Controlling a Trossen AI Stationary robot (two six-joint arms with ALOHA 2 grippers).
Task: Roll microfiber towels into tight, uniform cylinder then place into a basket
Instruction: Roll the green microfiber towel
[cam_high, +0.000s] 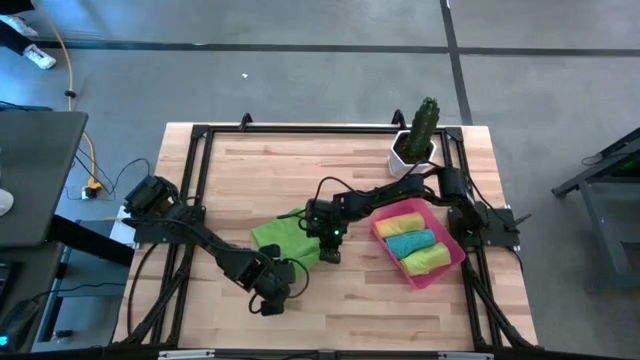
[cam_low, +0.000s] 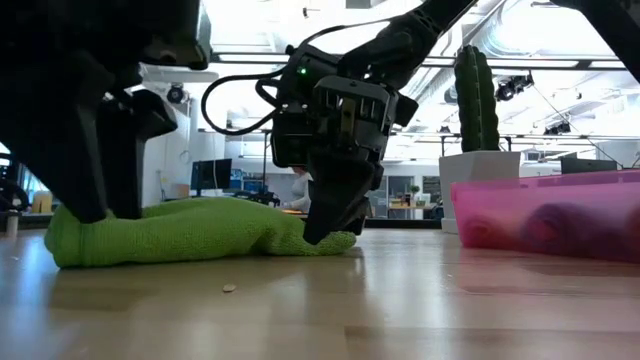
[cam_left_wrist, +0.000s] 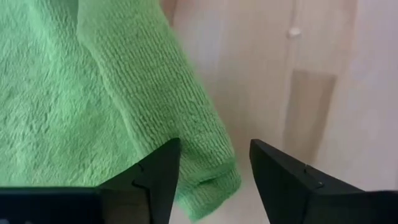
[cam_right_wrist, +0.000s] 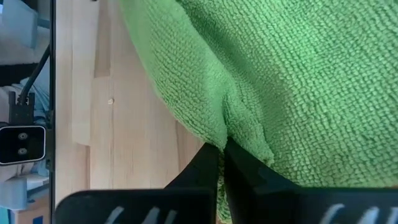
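From above, the left gripper (cam_high: 272, 296) is seen nearest, at the table's front, just beside the lime green towel (cam_high: 283, 236); three rolled towels (cam_high: 411, 240) are already laid in the basket (cam_high: 453, 262).

In the low view, the right gripper (cam_low: 325, 232) is pressed down at the towel's edge (cam_low: 190, 232).

In the left wrist view, the fingers (cam_left_wrist: 152, 180) are spread, nothing held; the corner could be missed.

In the right wrist view, the fingers (cam_right_wrist: 202, 167) are clenched on a fold of cloth (cam_right_wrist: 239, 121). If pulled unevenly, a loose, crooked roll could result.
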